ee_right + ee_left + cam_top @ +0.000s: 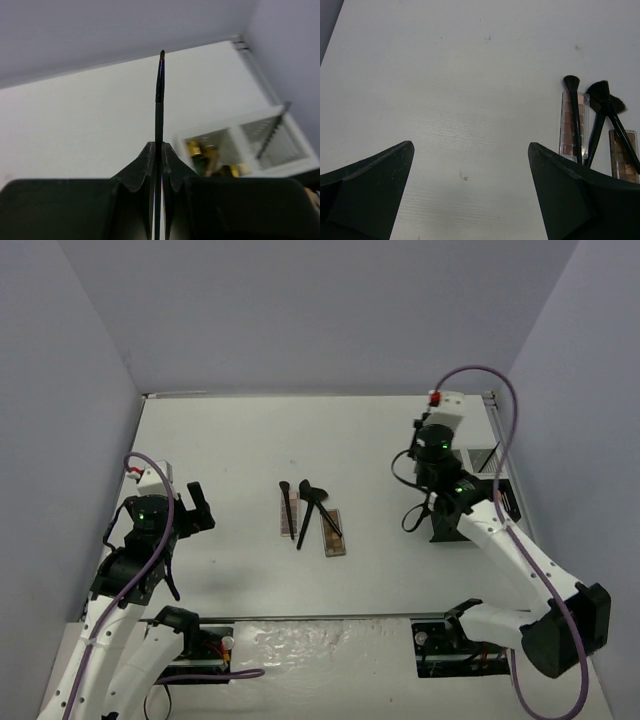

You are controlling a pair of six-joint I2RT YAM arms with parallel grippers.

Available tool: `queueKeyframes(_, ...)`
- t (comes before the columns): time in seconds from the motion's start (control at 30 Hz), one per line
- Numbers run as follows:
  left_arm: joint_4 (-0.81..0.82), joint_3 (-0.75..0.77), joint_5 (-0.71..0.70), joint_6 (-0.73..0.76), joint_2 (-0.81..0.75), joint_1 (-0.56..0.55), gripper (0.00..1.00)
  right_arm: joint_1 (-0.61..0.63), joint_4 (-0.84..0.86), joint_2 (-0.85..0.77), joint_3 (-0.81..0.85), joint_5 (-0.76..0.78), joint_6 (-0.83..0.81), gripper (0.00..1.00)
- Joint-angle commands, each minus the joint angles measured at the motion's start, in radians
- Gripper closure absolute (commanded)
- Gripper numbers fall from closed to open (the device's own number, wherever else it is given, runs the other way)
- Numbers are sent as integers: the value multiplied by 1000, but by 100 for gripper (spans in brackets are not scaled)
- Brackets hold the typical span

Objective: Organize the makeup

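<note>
Table (pixel 230 440): makeup sits in one cluster mid-table.

Rack (pixel 235 122): far right side, mostly hidden by your right arm in the top view. The right wrist view shows a gold glint (pixel 197 148) in one compartment, can't tell what it is.

Right claw (pixel 157 150): clenched on a slim black brush (pixel 159 100). The handle is pinched between the jaws, tip pointing up and away. The rack lies just right of the brush line, so you're near it but, by my read, not lined up on a slot.

Left claw (pixel 470 145): released, jaws wide apart, nothing between them. It hovers over bare table left of the cluster.

On the table:
- pink palette (pixel 572 122) and brown palette (pixel 623 155), side by side, roughly parallel, small gap between them
- three loose brushes: round-head brush (pixel 572 82) lying along the pink palette, middle brush (pixel 596 95) in the gap, fan brush (pixel 618 105) angled across the brown palette. The last two cross near their heads.

No sponges visible in any view.

Progress, my estimate: early to mid. One brush is in hand and about to be racked. Three brushes and both palettes are not yet placed. Can't confirm what the rack already holds.
</note>
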Motion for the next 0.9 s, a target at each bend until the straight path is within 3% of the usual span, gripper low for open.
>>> queueKeyframes(0.0,36,23,-2,-7,-2,7,3,-235,280,-105,-131,63,-80,100)
queueKeyframes(0.23,36,22,3,-9,-7,5,3,-458,610,-28,-224,150,-108,100)
queueKeyframes(0.43,35,23,3,-8,-8,3,3,-535,700,143,-157,156,-166,100)
queueKeyframes(0.77,34,26,1,-7,7,6,3,-593,787,323,-137,62,-130,100)
queueKeyframes(0.87,35,29,-1,-7,7,8,3,-592,787,346,-149,36,-113,95)
